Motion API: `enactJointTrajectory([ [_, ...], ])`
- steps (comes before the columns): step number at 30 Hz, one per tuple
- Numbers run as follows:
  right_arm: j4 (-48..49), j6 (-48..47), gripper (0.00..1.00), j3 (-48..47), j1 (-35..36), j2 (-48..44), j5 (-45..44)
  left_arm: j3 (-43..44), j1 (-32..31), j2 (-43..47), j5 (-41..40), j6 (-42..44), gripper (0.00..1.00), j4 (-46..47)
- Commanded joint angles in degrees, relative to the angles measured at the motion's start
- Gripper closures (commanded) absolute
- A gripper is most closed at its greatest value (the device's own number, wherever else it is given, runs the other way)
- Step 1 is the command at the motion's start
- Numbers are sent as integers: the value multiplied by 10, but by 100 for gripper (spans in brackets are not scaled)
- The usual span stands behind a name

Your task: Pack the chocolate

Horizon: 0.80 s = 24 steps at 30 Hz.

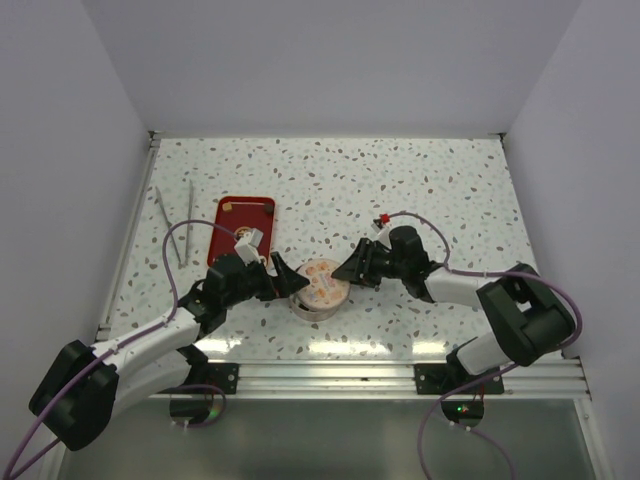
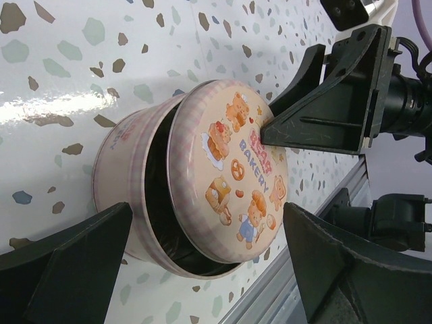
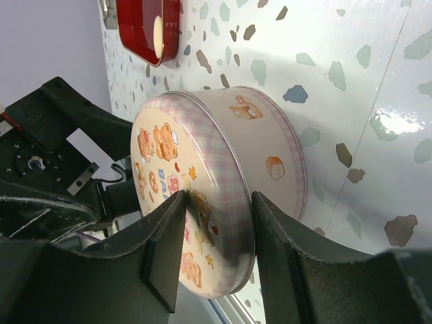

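While the round tin [image 1: 318, 290] stands on the bench [image 1: 400, 180], its bear-printed lid [image 2: 233, 169] sits askew, raised on the side nearest the left arm to expose a dark gap. Fingers of the right end effector [image 3: 219, 199] are clamped across the lid's rim. Those of the left end effector [image 1: 275, 275] are spread, flanking the tin. One pale chocolate chunk [image 1: 230, 207] lies in a far corner of the red tray [image 1: 250, 235]; the tin's interior is too dark to read.
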<state>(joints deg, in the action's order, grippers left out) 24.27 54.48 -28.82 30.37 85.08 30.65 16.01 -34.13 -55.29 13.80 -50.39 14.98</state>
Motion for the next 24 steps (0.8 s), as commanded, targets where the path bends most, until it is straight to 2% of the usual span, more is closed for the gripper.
enactJointTrajectory([
  [1, -37, -27, 55, -19, 14, -16, -10, 10, 1, -2, 17, -1, 0, 21],
  [11, -77, -53, 55, -35, 24, -28, -23, 12, 1, -5, 19, -1, 0, 24],
  [24, -85, -58, 54, -48, 43, -17, -29, 11, 2, -5, 22, -1, 0, 26],
])
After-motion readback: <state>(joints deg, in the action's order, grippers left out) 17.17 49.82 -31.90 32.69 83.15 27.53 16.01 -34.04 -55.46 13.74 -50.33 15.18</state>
